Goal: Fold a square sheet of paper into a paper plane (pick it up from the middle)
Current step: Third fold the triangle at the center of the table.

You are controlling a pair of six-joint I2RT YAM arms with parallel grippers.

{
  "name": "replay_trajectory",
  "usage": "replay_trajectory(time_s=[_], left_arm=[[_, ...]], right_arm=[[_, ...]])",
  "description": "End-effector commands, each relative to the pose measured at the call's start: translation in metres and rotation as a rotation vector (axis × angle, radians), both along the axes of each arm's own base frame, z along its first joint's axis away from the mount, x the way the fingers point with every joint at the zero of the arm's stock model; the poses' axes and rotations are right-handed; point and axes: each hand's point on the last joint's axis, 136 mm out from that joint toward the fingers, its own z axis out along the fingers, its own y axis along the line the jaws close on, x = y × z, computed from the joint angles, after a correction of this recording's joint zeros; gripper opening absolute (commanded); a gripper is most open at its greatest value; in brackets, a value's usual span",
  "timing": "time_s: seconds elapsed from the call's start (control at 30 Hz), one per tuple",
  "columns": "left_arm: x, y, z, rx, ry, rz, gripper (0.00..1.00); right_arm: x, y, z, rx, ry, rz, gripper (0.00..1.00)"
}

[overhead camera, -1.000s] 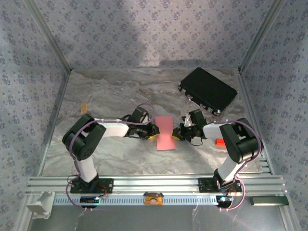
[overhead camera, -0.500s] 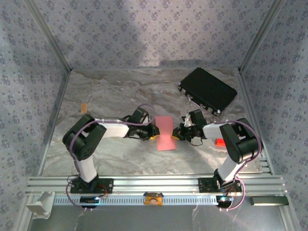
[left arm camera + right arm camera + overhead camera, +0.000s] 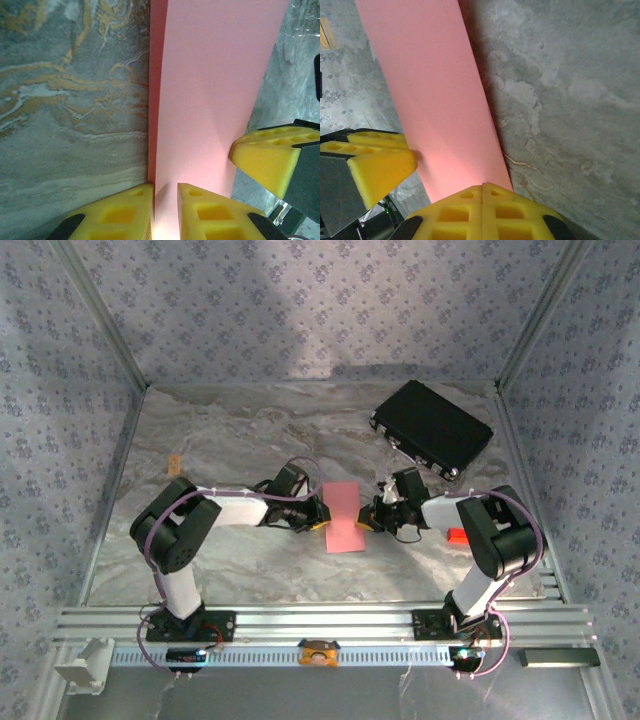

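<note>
The pink sheet of paper is seen in the middle of the desk. Its 9 o'clock edge is between the closing fingers of the left gripper. Its 3 o'clock edge is held by the right gripper, whose fingers are pressed together on it. A black case lies at 1 o'clock.

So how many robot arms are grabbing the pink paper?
2. The left arm reaches in from the left of the pink paper, and the right arm from its right. The right one's jaws pinch an edge of the sheet, and the left one's are closing on the opposite edge.
</note>
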Motion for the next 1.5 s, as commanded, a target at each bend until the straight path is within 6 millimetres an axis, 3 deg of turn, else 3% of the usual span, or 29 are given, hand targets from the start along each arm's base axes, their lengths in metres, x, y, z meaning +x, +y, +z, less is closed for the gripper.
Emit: replay_trajectory(time_s=[0.0,0.27,0.4,0.53,0.73,0.93,1.1,1.33,1.47], left_arm=[[-0.002,0.002,0.003,0.008,-0.009,-0.004,0.17],[-0.001,0.003,0.005,0.011,-0.016,0.005,0.11],[0.0,0.004,0.01,0.007,-0.02,0.008,0.05],[0.0,0.004,0.018,-0.013,-0.024,0.014,0.04],[-0.002,0.007,0.029,-0.038,-0.009,0.018,0.02],[-0.003,0.011,0.04,-0.057,0.004,0.024,0.02],[-0.002,0.013,0.047,-0.064,-0.001,0.033,0.02],[-0.001,0.012,0.047,-0.066,0.0,0.033,0.02],[0.0,0.012,0.048,-0.069,0.0,0.036,0.02]], right_arm=[[-0.016,-0.019,-0.024,-0.093,0.102,-0.053,0.04],[-0.015,-0.016,-0.02,-0.077,0.086,-0.047,0.05],[-0.009,-0.011,-0.004,-0.031,0.022,-0.033,0.1],[-0.004,-0.01,0.018,-0.02,-0.066,-0.018,0.22],[-0.004,-0.009,0.057,-0.06,-0.259,0.049,0.4],[-0.018,0.006,0.081,-0.23,-0.628,0.228,0.48],[-0.045,0.03,0.084,-0.379,-0.951,0.451,0.52],[-0.079,0.058,0.076,-0.478,-1.244,0.704,0.58],[-0.081,0.066,0.068,-0.597,-1.326,0.769,0.59]])
